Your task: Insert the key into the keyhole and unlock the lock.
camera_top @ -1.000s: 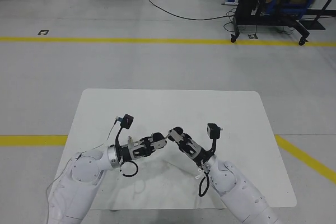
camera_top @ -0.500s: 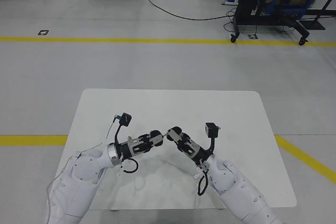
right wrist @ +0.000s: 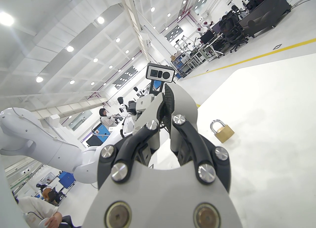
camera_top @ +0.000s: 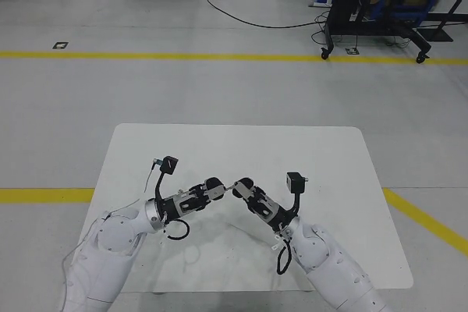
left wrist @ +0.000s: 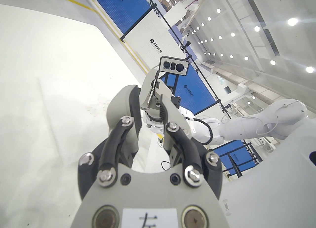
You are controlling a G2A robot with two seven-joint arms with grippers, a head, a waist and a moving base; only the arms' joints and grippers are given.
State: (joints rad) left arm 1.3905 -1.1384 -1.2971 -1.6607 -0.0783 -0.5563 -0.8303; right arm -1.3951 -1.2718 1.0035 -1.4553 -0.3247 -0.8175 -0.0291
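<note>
My two grippers meet tip to tip above the middle of the white table (camera_top: 320, 156). The right gripper (camera_top: 240, 187) (right wrist: 166, 95) has its fingers pressed together on a thin metal piece that looks like the key (left wrist: 152, 89), which points toward the left gripper. The left gripper (camera_top: 214, 186) (left wrist: 148, 100) is open, its two fingers standing either side of the right gripper's tip without closing on it. In the right wrist view a brass padlock (right wrist: 222, 132) with a silver shackle lies flat on the table, beside and below the right gripper, untouched.
The table top around the arms is bare white. Yellow floor lines (camera_top: 218, 56) run behind and beside the table, and a black wheeled stand (camera_top: 374, 23) is far back on the right.
The left gripper has drifted a little, staying tip to tip with the right one. The left wrist has shifted slightly leftward.
</note>
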